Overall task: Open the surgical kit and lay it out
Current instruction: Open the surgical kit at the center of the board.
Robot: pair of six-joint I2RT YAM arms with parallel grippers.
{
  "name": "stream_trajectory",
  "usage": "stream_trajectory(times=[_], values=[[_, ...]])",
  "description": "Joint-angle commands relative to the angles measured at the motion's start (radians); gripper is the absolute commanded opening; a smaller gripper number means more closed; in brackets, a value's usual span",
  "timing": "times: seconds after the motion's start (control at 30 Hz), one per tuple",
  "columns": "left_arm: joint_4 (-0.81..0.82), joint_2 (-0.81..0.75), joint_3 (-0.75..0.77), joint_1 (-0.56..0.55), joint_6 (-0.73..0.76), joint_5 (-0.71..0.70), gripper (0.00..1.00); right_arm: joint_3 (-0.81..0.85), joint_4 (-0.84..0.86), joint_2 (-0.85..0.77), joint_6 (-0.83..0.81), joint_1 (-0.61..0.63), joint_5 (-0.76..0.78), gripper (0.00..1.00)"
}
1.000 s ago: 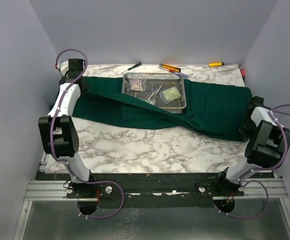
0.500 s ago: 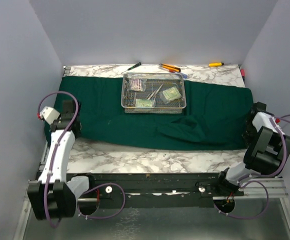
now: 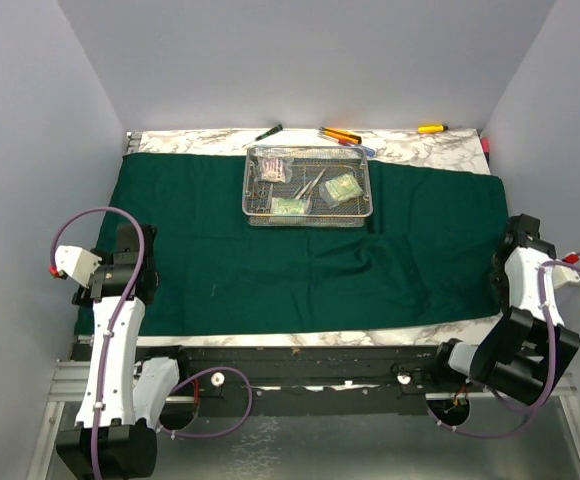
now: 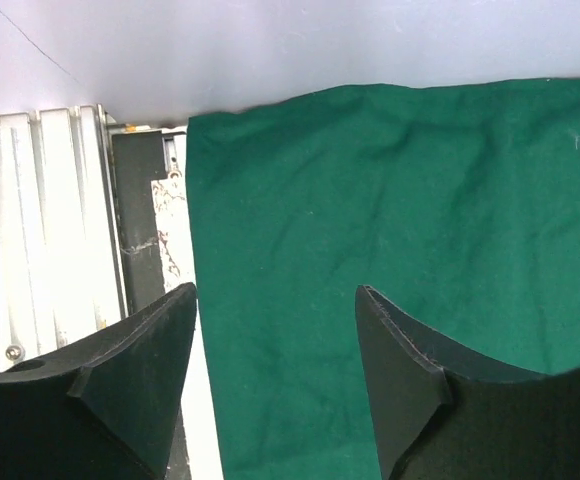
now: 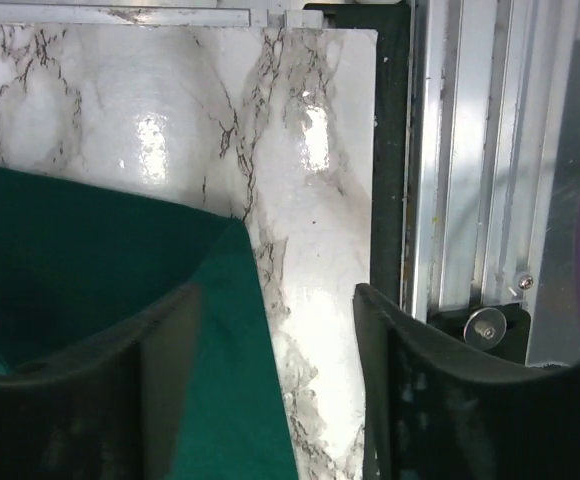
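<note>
The dark green cloth wrap (image 3: 300, 270) lies spread flat over most of the table. At its far middle stands the silver wire-mesh tray (image 3: 366, 190), holding three clear packets (image 3: 342, 187) and steel clamps and tweezers (image 3: 312, 183). My left gripper (image 3: 135, 245) is over the cloth's near left part. In the left wrist view this gripper (image 4: 275, 290) is open, with flat cloth (image 4: 390, 220) below the gap. My right gripper (image 3: 515, 240) is at the cloth's right edge. In the right wrist view this gripper (image 5: 270, 290) is open above the cloth's corner (image 5: 225, 300) and bare marble.
Along the table's back edge lie a green-handled screwdriver (image 3: 268, 132), orange-handled tools (image 3: 340, 135) and a yellow-handled one (image 3: 432, 128). Grey walls close in the left, right and back sides. A metal rail (image 3: 310, 375) runs along the near edge.
The cloth's near half was drawn toward the front and now lies flat. Both arms moved toward the near edge, and both grippers went from shut on the cloth to open.
</note>
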Motion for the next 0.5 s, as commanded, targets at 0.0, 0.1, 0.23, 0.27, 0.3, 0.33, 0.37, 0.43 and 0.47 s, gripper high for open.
stream_trajectory(times=[0.0,0.1,0.23,0.27,0.3,0.33,0.37,0.43,0.47], values=[[0.017,0.007,0.036,-0.004,0.056,-0.045,0.67,0.011,-0.027,-0.068,-0.005,-0.008,0.025,0.69],[0.151,0.028,0.039,-0.014,0.171,0.042,0.69,0.023,0.046,-0.104,-0.113,-0.008,-0.085,0.65],[0.317,0.071,0.03,-0.015,0.292,0.223,0.69,-0.013,0.235,-0.129,-0.307,-0.006,-0.299,0.51],[0.346,0.085,0.023,-0.015,0.303,0.26,0.69,-0.017,0.254,-0.118,-0.325,-0.006,-0.311,0.5],[0.375,0.103,0.014,-0.015,0.314,0.298,0.69,-0.017,0.264,-0.093,-0.336,-0.005,-0.308,0.5],[0.401,0.124,0.007,-0.015,0.328,0.335,0.68,-0.011,0.27,-0.058,-0.357,-0.004,-0.293,0.52],[0.413,0.15,0.007,-0.015,0.334,0.362,0.68,0.0,0.263,-0.021,-0.366,-0.004,-0.262,0.54],[0.425,0.198,0.01,-0.015,0.335,0.384,0.68,0.024,0.268,0.049,-0.41,0.002,-0.237,0.59],[0.433,0.22,0.009,-0.015,0.337,0.388,0.68,0.038,0.269,0.072,-0.414,0.019,-0.233,0.61]])
